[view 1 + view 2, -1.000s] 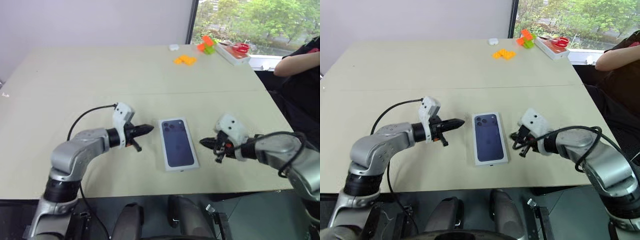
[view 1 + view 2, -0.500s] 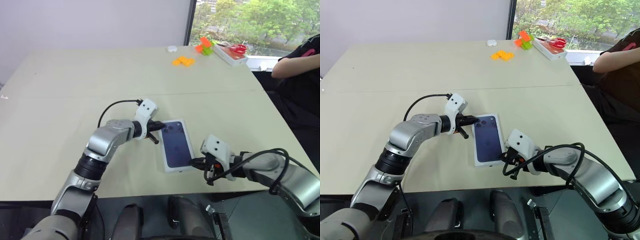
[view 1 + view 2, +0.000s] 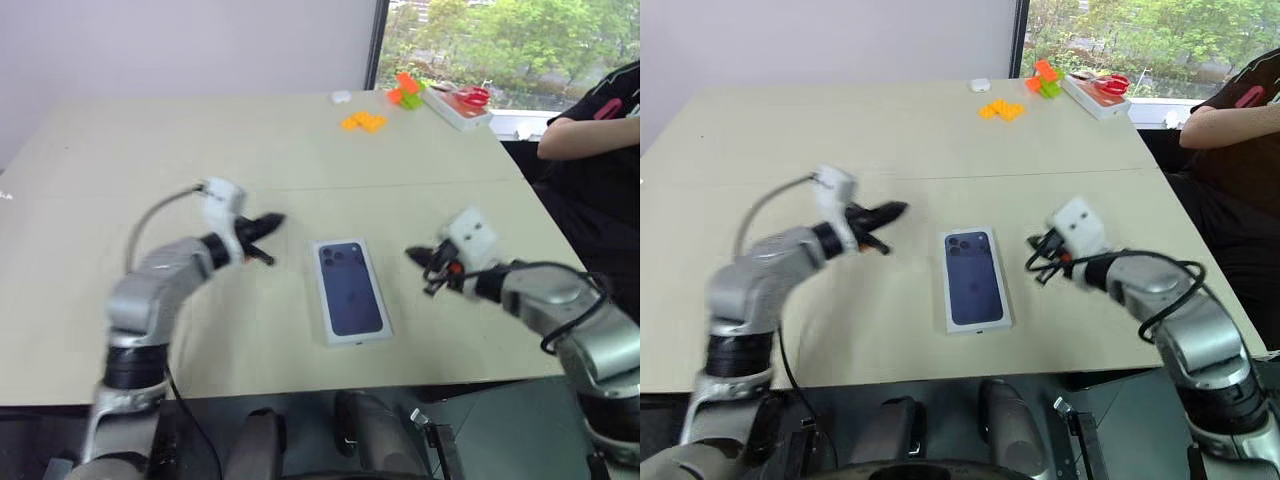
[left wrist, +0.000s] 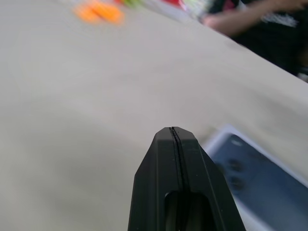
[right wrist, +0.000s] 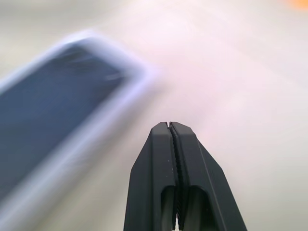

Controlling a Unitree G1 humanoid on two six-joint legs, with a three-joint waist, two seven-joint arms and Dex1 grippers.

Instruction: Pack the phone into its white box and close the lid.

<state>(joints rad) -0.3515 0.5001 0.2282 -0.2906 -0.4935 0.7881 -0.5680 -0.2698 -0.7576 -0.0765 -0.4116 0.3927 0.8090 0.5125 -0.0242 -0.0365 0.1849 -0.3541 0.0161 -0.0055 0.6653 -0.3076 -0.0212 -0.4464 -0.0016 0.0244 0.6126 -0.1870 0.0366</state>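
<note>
Both tools, left [image 3: 272,220] and right [image 3: 413,255], pinched together empty beside the lid [image 3: 350,289], so a careless nudge could skew it off.

lid [image 3: 349,290] on box, shut left claw [image 3: 276,219], right claw [image 3: 413,255] flanking

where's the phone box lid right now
In the head camera's view the lid lies flat on the box, picture side up, near the table's front edge, between the left hand and right hand, touching neither.
</note>
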